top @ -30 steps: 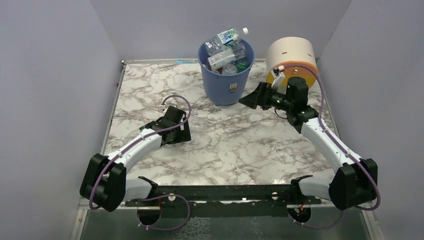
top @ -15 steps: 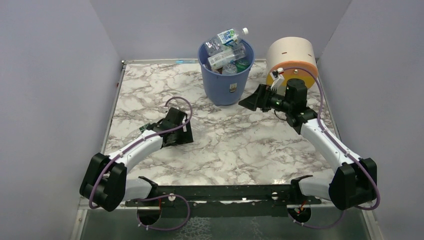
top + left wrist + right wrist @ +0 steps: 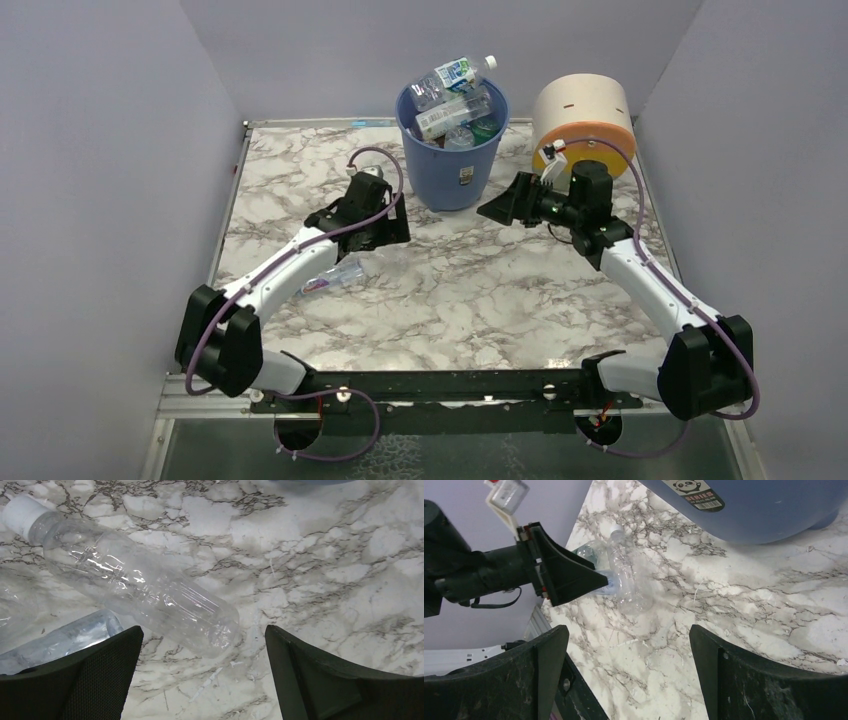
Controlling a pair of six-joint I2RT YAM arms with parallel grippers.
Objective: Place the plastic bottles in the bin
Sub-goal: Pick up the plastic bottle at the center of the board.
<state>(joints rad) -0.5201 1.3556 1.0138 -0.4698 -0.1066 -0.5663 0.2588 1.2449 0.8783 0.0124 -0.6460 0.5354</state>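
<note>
The blue bin [image 3: 450, 175] stands at the back middle, heaped with several plastic bottles [image 3: 452, 112]; one with a white cap [image 3: 458, 72] lies over its rim. My left gripper [image 3: 393, 228] is open just left of the bin's foot. In the left wrist view a clear white-capped bottle [image 3: 135, 587] lies on the marble ahead of the open jaws [image 3: 204, 629], and a second bottle [image 3: 62, 640] lies by the left finger. Another bottle [image 3: 335, 277] lies under the left forearm. My right gripper [image 3: 492, 207] is open and empty right of the bin [image 3: 749, 505], facing the clear bottle [image 3: 626, 577].
A cream drum with an orange band [image 3: 585, 110] stands at the back right, behind the right arm. Grey walls close in the marble table [image 3: 470, 290] on three sides. The left gripper [image 3: 559, 575] shows in the right wrist view.
My left arm has swung forward and right, toward the bin's foot, uncovering a bottle on the table where it was. The right arm has barely moved.
</note>
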